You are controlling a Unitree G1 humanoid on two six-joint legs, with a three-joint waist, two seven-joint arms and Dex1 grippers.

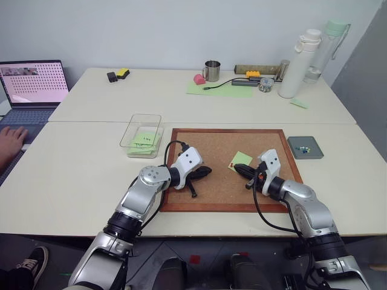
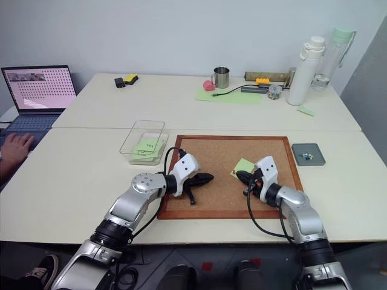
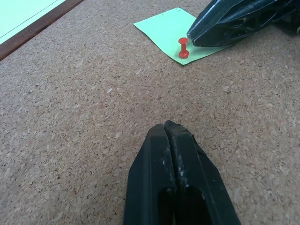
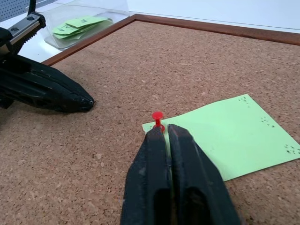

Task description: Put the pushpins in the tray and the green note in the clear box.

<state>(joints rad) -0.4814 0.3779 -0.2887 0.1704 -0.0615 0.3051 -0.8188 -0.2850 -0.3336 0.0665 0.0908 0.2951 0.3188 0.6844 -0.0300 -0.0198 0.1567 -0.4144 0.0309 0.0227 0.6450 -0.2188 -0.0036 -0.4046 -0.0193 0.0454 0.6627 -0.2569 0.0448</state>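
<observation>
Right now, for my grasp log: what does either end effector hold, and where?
Left end effector: nothing. Right end effector: shut at the red pushpin stuck in the green note; whether it grips it cannot be told.

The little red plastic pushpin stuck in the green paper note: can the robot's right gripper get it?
Probably yes. The right gripper has its shut fingertips right at the red pushpin, with nothing between them, though whether it grips the pin is unclear.
</observation>
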